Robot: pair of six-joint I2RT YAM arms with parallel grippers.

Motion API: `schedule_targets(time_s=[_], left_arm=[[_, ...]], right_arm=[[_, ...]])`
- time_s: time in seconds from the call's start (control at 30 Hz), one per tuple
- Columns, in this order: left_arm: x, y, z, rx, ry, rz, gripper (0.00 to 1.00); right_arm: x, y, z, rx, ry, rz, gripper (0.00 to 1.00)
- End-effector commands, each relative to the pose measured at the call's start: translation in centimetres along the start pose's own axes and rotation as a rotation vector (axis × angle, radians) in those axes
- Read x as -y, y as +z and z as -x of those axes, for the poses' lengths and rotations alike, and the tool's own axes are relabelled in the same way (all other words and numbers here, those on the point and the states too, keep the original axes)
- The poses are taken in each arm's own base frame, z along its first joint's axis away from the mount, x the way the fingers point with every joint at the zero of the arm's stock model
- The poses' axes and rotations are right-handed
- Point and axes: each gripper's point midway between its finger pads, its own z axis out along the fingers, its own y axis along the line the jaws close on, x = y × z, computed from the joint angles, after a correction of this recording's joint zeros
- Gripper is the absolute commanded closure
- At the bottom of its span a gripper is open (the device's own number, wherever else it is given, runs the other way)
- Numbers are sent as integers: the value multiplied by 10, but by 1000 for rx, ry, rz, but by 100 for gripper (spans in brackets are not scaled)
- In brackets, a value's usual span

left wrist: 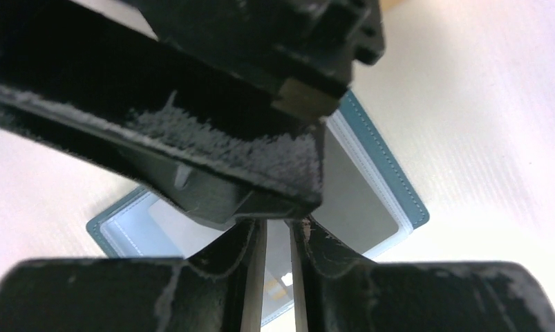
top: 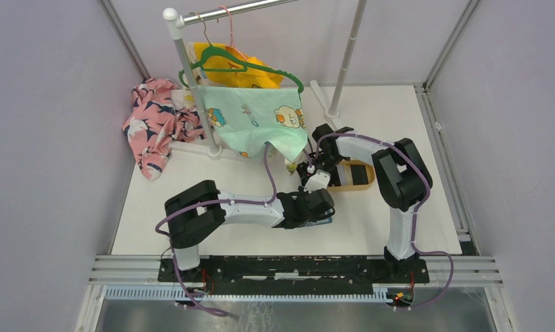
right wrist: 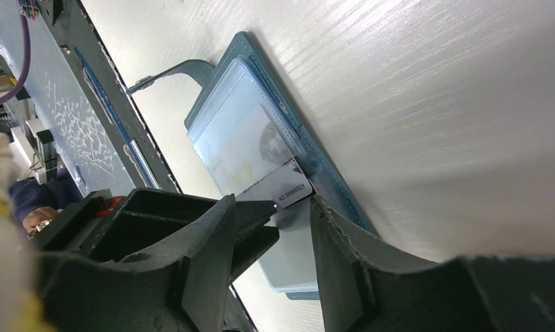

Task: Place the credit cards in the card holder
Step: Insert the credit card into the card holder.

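Credit card (right wrist: 288, 190): pale face with a printed number, centre of the right wrist view, its end lying on the open card holder's (right wrist: 260, 117) clear sleeve.
Card holder: spread flat on the table (right wrist: 433, 104), mid-frame in the top view, under both grippers.
Right gripper (right wrist: 273, 202): fingers partly apart, straddling the card's end; whether it actually grips cannot be told.
Left gripper (left wrist: 278, 228): fingers almost together just over the holder; whether they pinch anything cannot be told.
Risk: the card corner may snag the sleeve lip and buckle or shove the holder, and the crowded grippers may knock together.

Mint cloth (top: 257, 121) on green hanger (top: 233, 66); floral garment (top: 153, 124) heaped beside rack (top: 191, 76); tan tray (top: 368, 177).
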Motion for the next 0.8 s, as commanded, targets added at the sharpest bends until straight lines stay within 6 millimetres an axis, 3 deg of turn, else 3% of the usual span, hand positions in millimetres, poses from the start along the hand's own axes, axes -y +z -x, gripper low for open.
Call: schedule_targets(time_s=[0.0,0.27,0.47,0.63,0.77], left_arm=[[-24,-6,8,44,-28,93,74],[-27,-12,10,50,-36,82,73],[0,-26,24,75,-79,-77,72],[3,-20,25,67,-80,-65,85],[-2,-13,13,35,-68,-28,87]], right_arm=[[-3,-12,2,-5,-78,-42,49],[-14,-18,5,14,-116,-10,49],[-19,-20,7,25,-133,11,48],[-19,-18,6,23,-129,15,48],[-19,-18,6,23,-130,17,48]])
